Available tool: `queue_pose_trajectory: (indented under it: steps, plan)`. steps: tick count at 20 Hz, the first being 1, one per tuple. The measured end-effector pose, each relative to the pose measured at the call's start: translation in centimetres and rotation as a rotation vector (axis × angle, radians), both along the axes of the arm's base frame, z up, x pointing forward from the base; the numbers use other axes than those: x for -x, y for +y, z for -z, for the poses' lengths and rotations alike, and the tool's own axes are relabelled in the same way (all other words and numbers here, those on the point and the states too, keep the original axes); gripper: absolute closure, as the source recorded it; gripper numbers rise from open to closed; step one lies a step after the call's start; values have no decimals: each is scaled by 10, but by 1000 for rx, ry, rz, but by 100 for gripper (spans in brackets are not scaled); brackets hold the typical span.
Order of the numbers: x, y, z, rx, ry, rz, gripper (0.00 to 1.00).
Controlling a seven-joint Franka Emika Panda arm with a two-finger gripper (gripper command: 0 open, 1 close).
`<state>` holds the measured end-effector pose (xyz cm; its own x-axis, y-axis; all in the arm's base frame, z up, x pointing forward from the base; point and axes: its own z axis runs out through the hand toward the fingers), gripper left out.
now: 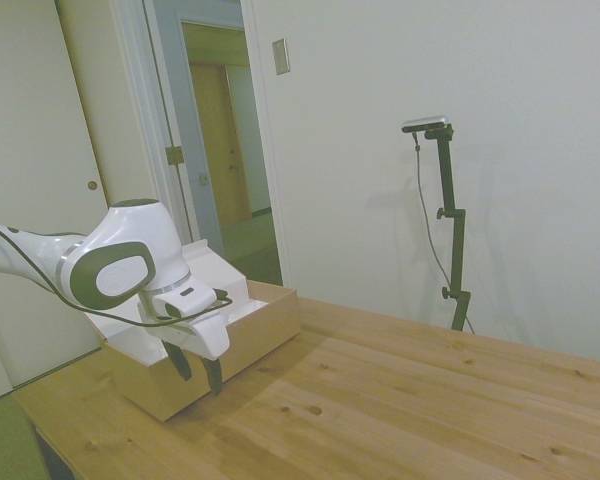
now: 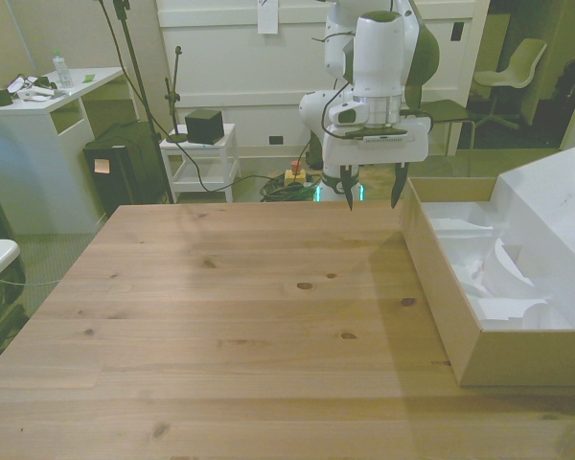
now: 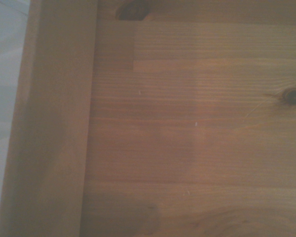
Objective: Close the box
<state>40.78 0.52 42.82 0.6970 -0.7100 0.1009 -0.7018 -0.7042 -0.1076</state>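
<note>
While lying open on the counter (image 2: 230,316), the box (image 2: 439,287) is sitting at the front view's right, one long tan wall facing the bare wood. Showing a white lining with crumpled white moulded shapes inside. Lid (image 2: 556,206) standing raised along the far long side, white inner face turned toward the opening, not yet down. Just one box, with one lid, on one wooden counter.

Hanging just beside the box's far corner in the front view, the pincer (image 2: 372,196) is pointing straight down with its two dark fingers (image 2: 349,192) spread well apart. Gripping nothing, and touching neither the box nor the counter so far as the front view shows. Hovering a little above the wood, outside the tan wall rather than over the lining. In the side view, appearing in front of the box (image 1: 242,345), pincer (image 1: 198,368) low beside the tan wall and lid (image 1: 202,270) tilted up behind the white arm (image 1: 115,262).

Looking down from the wrist: a strip of tan box wall (image 3: 54,128) running beside knotted wood grain (image 3: 197,128), with a sliver of white lining at the edge.

Standing past the counter in the front view: one white desk (image 2: 40,144), one small white shelf unit (image 2: 201,163) carrying one dark cube (image 2: 204,125), and one pale chair (image 2: 517,72).
</note>
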Motion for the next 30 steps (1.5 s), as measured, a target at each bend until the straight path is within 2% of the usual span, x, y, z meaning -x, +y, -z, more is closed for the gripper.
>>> queue_pose_trajectory:
  steps: [5,11,15,22,30]
  plan:
    - [0,4,-9,-2,-12,6,0]
    - [10,43,-88,-12,-108,-57,0]
    - [11,96,-126,-3,-179,-145,0]
    - [25,201,-174,3,-274,-360,0]
    - [50,280,-194,48,-335,-542,0]
